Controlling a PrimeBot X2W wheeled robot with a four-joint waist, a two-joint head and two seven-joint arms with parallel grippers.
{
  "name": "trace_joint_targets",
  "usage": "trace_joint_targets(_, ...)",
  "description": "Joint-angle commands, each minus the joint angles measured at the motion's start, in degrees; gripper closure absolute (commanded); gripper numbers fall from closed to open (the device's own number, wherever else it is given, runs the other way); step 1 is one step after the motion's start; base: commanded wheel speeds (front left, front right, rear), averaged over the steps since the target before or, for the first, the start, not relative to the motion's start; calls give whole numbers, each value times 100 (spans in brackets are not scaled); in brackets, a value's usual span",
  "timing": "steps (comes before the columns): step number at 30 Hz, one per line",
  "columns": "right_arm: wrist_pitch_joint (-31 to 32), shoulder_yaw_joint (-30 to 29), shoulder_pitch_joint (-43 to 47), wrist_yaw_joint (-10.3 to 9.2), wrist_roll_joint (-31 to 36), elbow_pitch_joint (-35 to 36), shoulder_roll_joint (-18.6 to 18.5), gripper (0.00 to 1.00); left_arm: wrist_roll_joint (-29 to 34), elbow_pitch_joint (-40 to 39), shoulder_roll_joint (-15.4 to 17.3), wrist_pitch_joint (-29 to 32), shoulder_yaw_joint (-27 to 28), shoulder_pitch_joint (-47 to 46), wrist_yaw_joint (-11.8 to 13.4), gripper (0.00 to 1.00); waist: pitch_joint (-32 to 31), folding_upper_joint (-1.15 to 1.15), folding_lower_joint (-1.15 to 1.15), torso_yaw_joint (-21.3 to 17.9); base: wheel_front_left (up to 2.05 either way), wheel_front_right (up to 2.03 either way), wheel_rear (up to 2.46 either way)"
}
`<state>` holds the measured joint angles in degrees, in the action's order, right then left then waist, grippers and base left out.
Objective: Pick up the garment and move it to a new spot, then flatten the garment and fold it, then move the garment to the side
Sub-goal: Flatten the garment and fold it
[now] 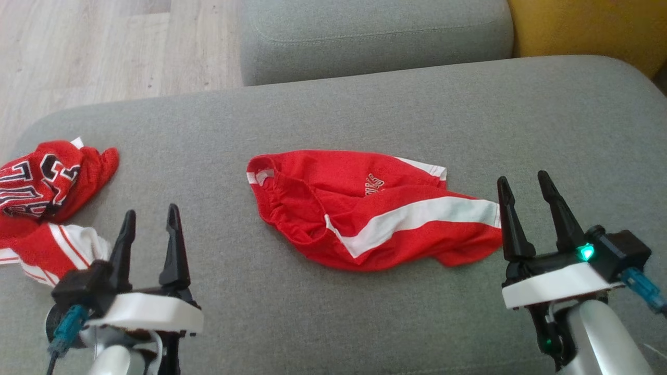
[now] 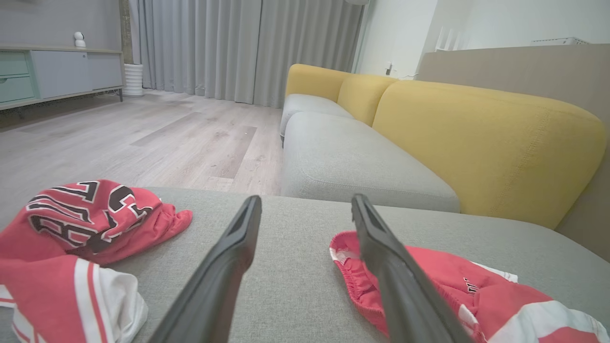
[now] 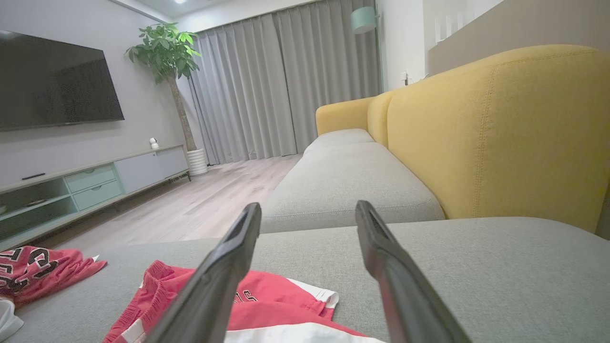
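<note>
The garment (image 1: 375, 213) is a pair of red shorts with a white stripe, lying crumpled in the middle of the grey cushion (image 1: 333, 120). It also shows in the left wrist view (image 2: 476, 290) and the right wrist view (image 3: 267, 300). My left gripper (image 1: 151, 219) hovers open to the garment's lower left, well apart from it, with nothing between its fingers (image 2: 238, 243). My right gripper (image 1: 523, 187) stands open just beside the garment's right end, holding nothing; its fingers (image 3: 376, 247) point over bare cushion.
A heap of other red, white and black clothes (image 1: 47, 203) lies at the cushion's left edge, close to my left gripper. A second grey seat (image 1: 375, 36) and a yellow backrest (image 1: 589, 26) lie beyond. Wooden floor (image 1: 104, 47) is at the far left.
</note>
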<state>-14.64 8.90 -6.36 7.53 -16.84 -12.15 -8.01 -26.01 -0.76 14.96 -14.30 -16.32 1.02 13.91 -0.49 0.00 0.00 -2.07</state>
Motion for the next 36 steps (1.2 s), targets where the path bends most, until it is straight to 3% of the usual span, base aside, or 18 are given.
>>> trace_joint_targets(1,-36,108,-190,-4,66,152,-9,0,60,-146,43,-69,277,-210,-29,0,3,0,0,-8,0,0,0)
trace_joint_targets(13,-36,180,-268,-4,123,98,-9,0,358,103,-234,-70,488,-250,-353,0,24,0,0,-95,0,0,0)
trace_joint_targets(17,-36,158,-276,-4,110,100,-40,0,188,204,-327,100,246,-343,-687,0,48,0,0,-117,0,0,0)
trace_joint_targets(30,-36,172,-527,-4,100,136,-138,0,-444,1206,-756,2707,-860,-1721,-1383,0,379,0,0,-472,0,0,0)
trace_joint_targets(32,-36,212,-613,-4,90,154,-141,0,-510,1535,-782,3198,-976,-2049,-1427,0,471,0,0,-642,0,0,0)
trace_joint_targets(36,-36,233,-678,-4,80,168,-120,0,-563,1808,-800,3532,-996,-2325,-1399,0,550,0,0,-820,0,0,0)
